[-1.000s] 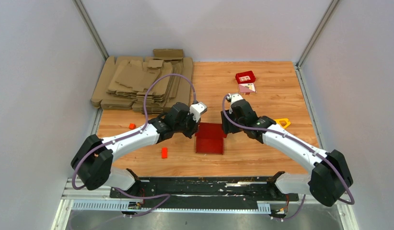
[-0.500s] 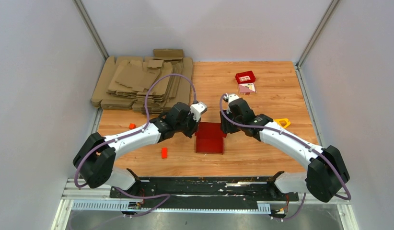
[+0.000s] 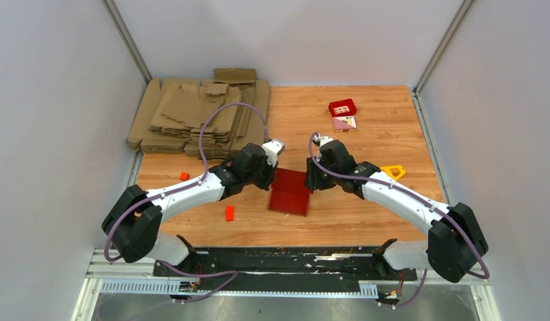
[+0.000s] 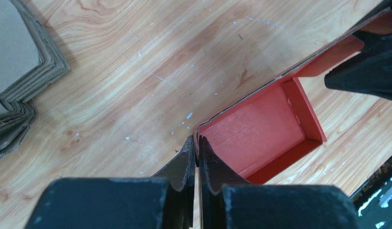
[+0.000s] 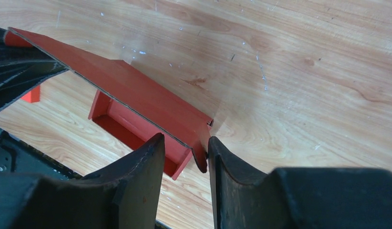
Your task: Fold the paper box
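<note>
1. The paper box (image 3: 290, 194) lies near the middle of the surface (image 3: 386, 107), between the two arms.
2. Left gripper (image 4: 197, 143) is pinched tight on the thin edge of a wall, at the box's 10 o'clock corner.
3. Right gripper (image 5: 185, 138) stands partly apart, its fingers straddling the corner flap at 2 o'clock.

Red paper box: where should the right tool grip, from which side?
I'd pinch the paper box by its far flap's right corner, from the right, a finger on each face: it's thin raised card, and the left tool pins the opposite corner.
</note>
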